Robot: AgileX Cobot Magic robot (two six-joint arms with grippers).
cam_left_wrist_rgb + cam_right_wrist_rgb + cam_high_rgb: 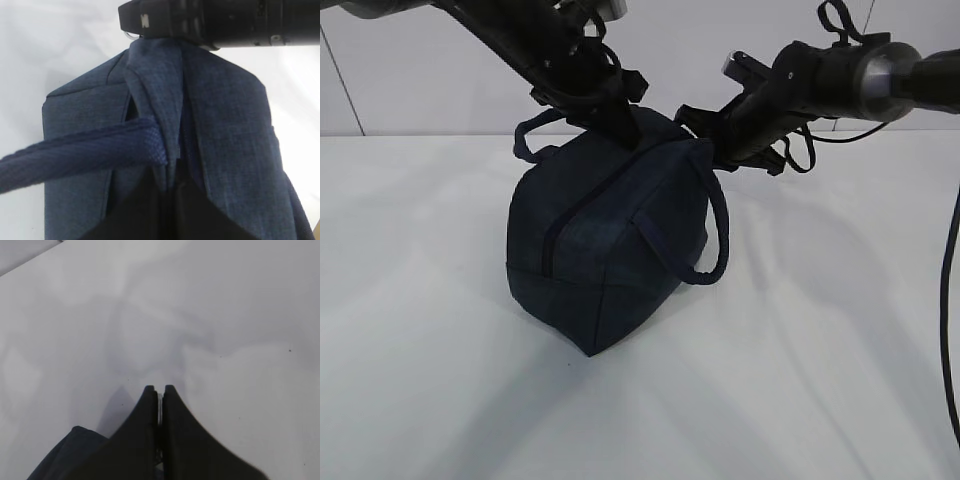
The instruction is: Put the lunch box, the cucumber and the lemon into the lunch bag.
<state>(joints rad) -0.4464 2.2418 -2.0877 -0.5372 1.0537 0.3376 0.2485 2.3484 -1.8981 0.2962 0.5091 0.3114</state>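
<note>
Fingers of the right gripper (158, 395) are pressed together on a thin metal ring (159, 407). The left gripper (620, 125) is buried in the lunch bag (605, 240) top at frame centre; it pinches a fold of the fabric. Bag contents are hidden.

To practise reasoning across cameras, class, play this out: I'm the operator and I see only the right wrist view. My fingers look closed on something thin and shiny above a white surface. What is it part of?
Observer: The right gripper is at the top end of the lunch bag. The shiny piece looks like its zipper ring.
Operator: Where is the other arm?
Observer: The left gripper pinches the bag's fabric by the zipper seam, close to yours.
Operator: Is the bag off the surface?
Observer: No. Its base sits on the table, and one handle hangs down its side.
</note>
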